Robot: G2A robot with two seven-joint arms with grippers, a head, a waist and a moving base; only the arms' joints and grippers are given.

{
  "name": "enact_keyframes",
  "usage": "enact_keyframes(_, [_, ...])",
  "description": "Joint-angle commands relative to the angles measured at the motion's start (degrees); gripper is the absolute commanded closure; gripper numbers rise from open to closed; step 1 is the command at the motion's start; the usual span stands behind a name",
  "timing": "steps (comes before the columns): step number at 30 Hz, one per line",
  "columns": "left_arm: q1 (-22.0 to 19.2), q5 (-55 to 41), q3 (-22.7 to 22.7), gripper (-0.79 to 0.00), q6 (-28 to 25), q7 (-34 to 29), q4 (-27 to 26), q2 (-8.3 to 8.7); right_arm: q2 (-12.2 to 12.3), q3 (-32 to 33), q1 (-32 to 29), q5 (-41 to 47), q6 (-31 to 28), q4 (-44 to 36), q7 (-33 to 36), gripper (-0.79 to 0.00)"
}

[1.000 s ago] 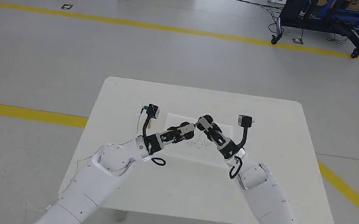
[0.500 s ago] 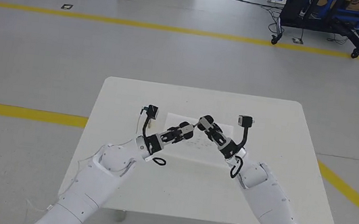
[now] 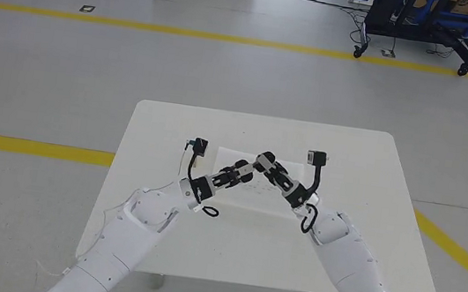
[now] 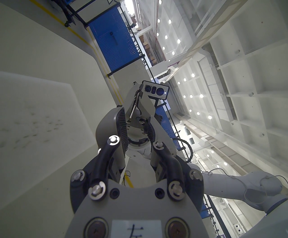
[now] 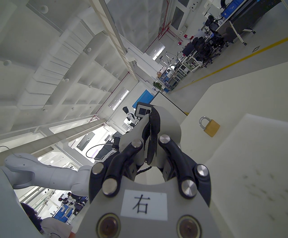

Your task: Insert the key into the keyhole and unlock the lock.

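A brass padlock point(image 5: 211, 127) with a silver shackle lies flat on the white table point(image 3: 345, 250), just beyond the edge of a white mat point(image 5: 247, 162). Both arms meet above that mat point(image 3: 228, 156) at the table's middle. My right gripper point(image 5: 151, 115) is shut, its black pads pressed together; I cannot make out a key between them. My left gripper point(image 4: 135, 117) is open and points at the right wrist, with the right gripper point(image 3: 260, 160) close in front of it. In the top view the left gripper point(image 3: 242, 173) nearly touches the right one.
The mat point(image 4: 33, 112) carries faint scuff marks. Yellow floor lines run past the table on all sides, and wheeled frames and blue racks stand far off across the room.
Both grippers have edged slightly closer together over the mat. The padlock's place cannot be compared.
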Motion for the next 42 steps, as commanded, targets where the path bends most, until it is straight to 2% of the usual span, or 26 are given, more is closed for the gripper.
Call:
enact_keyframes(1, [0.07, 0.24, -0.08, -0.117, 0.41, 0.38, -0.08, -0.02, 0.00, -0.02, 0.03, 0.09, 0.13, 0.05, 0.39, 0.000])
enact_keyframes(9, [0.35, 0.53, -0.35, 0.000, 1.25, 0.87, -0.48, -0.10, 0.00, -0.02, 0.04, -0.07, 0.63, 0.06, 1.59, 0.000])
enact_keyframes(14, [0.55, 0.85, -0.59, 0.000, 1.64, 1.10, -0.63, -0.11, 0.04, 0.08, -0.11, 0.11, 0.33, -0.05, 2.21, 0.000])
enact_keyframes(16, [0.62, 0.91, -0.69, 0.000, 1.75, 1.06, -0.62, -0.11, 0.10, 0.18, -0.16, 0.25, 0.05, -0.09, 2.73, -0.200])
enact_keyframes(18, [0.63, 1.25, -0.88, 0.000, 1.94, 1.10, -0.56, -0.07, 0.17, 0.35, -0.24, 0.52, -0.16, -0.12, 3.13, -0.228])
enact_keyframes(19, [0.58, 1.76, -0.98, 0.000, 2.06, 1.23, -0.63, -0.04, 0.21, 0.43, -0.25, 0.52, -0.22, -0.15, 3.38, -0.314])
enact_keyframes(20, [0.64, 1.99, -1.04, 0.000, 2.05, 1.26, -0.72, -0.03, 0.25, 0.50, -0.30, 0.58, -0.34, -0.22, 3.63, -0.526])
enact_keyframes(21, [0.67, 2.12, -1.18, 0.000, 2.02, 1.23, -0.81, 0.00, 0.30, 0.61, -0.34, 0.65, -0.48, -0.32, 3.82, -0.785])
enact_keyframes(28, [1.52, 1.24, -3.25, 0.000, 1.13, -0.54, -2.81, 0.56, 0.44, 0.84, -0.55, 1.48, -0.92, -0.71, 4.74, -0.785])
enact_keyframes(35, [2.46, 0.95, -7.17, 0.000, 2.88, -9.37, -7.89, 2.17, 0.55, 0.77, -0.55, 0.20, -0.32, -1.11, 5.52, -0.785])
enact_keyframes(38, [1.89, -1.04, -9.71, 0.000, 5.18, -18.13, -9.27, 3.25, 1.42, 0.59, -0.75, 1.80, -1.98, -1.68, 14.02, -0.785])
enact_keyframes(42, [0.28, -3.33, -11.37, 0.000, 8.84, -31.34, -9.59, 4.45, 3.16, 1.51, -0.42, 10.13, -2.92, -1.71, 27.98, -0.785])
